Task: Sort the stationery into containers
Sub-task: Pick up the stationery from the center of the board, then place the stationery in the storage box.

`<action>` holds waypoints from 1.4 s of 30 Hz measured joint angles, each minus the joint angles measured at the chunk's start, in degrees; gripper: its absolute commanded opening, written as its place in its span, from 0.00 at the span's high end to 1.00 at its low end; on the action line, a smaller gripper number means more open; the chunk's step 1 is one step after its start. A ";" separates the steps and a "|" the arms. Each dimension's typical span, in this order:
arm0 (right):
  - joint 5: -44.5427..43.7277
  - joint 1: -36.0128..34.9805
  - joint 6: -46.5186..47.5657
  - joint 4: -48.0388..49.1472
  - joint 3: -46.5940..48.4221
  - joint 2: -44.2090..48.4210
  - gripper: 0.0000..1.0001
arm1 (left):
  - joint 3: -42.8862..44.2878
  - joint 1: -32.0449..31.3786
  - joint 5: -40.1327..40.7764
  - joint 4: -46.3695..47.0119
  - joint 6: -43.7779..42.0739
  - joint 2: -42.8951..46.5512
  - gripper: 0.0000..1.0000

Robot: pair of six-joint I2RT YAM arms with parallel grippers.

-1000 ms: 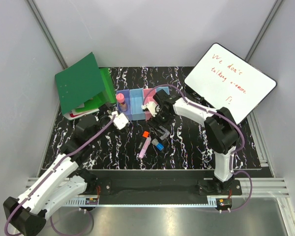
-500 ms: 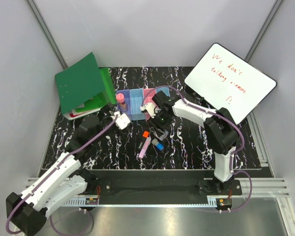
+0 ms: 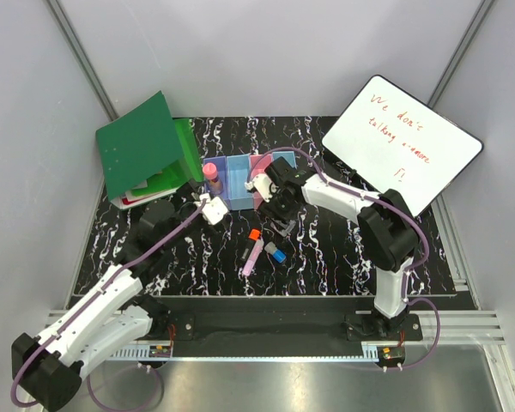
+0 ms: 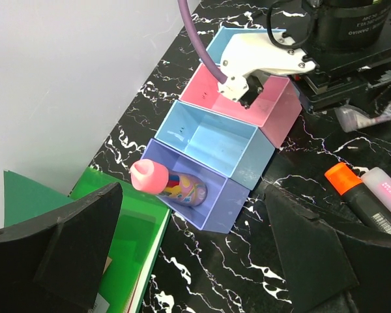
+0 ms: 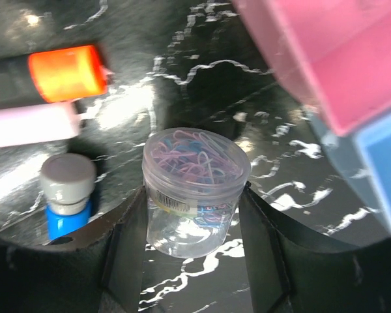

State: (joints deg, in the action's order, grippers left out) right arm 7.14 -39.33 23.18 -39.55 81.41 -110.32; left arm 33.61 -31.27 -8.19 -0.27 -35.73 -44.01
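I have the paper-clip tub (image 5: 195, 176) gripped in the right gripper (image 5: 194, 222).
Both fingers press its clear sides, just beside the pink bin (image 5: 326, 59); the left gripper (image 4: 189, 261) gapes wide, empty, facing the bin row (image 4: 244, 156).

I saw bright, even light throughout; glare flared on the surface (image 5: 127, 98) beside the blurred orange cap (image 5: 68, 73).

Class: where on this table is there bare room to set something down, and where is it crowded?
Bare: the table strip behind the bins, between folder and whiteboard; the near patch between markers and right arm. Crowded: before the bins, where the right gripper grips a jar.
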 measured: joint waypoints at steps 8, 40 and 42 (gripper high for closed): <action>-3.19 0.00 -0.50 1.25 0.09 2.47 0.76 | -0.46 0.00 0.31 0.26 0.09 -0.26 0.01; -7.78 -0.02 7.76 13.92 -12.68 32.00 0.78 | 19.98 0.17 0.66 2.08 26.82 -28.39 0.06; -8.02 -0.04 8.59 14.60 -13.44 33.00 0.78 | 22.32 0.37 -0.81 1.70 28.65 -28.48 0.06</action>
State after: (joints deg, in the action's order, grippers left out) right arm -0.89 -39.38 31.77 -24.95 67.96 -77.32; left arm 55.92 -30.89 -8.99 1.43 -7.07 -72.49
